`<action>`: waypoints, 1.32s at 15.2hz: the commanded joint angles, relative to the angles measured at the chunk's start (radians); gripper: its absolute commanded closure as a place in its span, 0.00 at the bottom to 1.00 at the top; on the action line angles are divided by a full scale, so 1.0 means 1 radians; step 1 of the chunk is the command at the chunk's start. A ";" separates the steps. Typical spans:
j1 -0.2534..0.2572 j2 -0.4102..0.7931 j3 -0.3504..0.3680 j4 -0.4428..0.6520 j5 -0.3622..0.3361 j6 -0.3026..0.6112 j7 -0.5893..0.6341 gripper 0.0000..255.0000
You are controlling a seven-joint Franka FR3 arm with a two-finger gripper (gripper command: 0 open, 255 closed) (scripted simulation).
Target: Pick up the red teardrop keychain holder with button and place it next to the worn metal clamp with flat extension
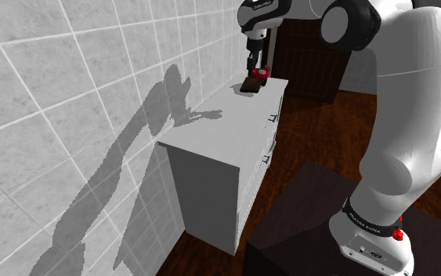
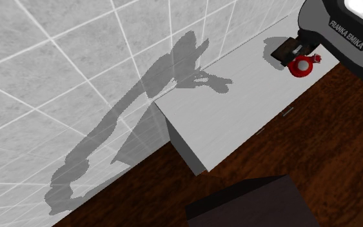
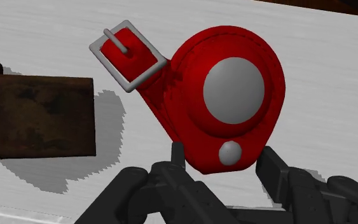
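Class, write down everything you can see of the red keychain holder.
The red keychain holder is a teardrop-shaped body with a large grey disc, a small grey button beside it, and a red strap ending in a grey rectangular buckle. The gripper clasps its rounded end between both fingers. Face up over the white cabinet top, it is beside the dark worn clamp without touching it.

Red keychain holder (image 3: pixel 228 102), grey-buttoned — beside brown clamp (image 3: pixel 44 114)

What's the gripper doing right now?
Gripper: fingers closed on the red teardrop keychain holder with grey button, beside the dark worn clamp.
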 commanded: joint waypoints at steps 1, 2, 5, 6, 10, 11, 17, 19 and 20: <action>-0.032 0.028 -0.008 0.044 0.011 -0.015 -0.041 1.00; -0.049 0.046 -0.011 0.072 0.017 -0.025 -0.061 1.00; -0.101 0.111 -0.020 0.173 0.034 -0.062 -0.118 1.00; -0.116 0.131 -0.022 0.205 0.039 -0.075 -0.132 1.00; -0.113 0.128 -0.021 0.146 0.039 -0.019 -0.133 1.00; -0.113 0.128 -0.021 0.134 0.039 -0.006 -0.134 1.00; -0.110 0.136 -0.020 0.065 0.041 0.070 -0.136 1.00; -0.110 0.140 -0.019 0.045 0.042 0.094 -0.137 1.00; -0.110 0.143 -0.019 0.036 0.042 0.106 -0.137 1.00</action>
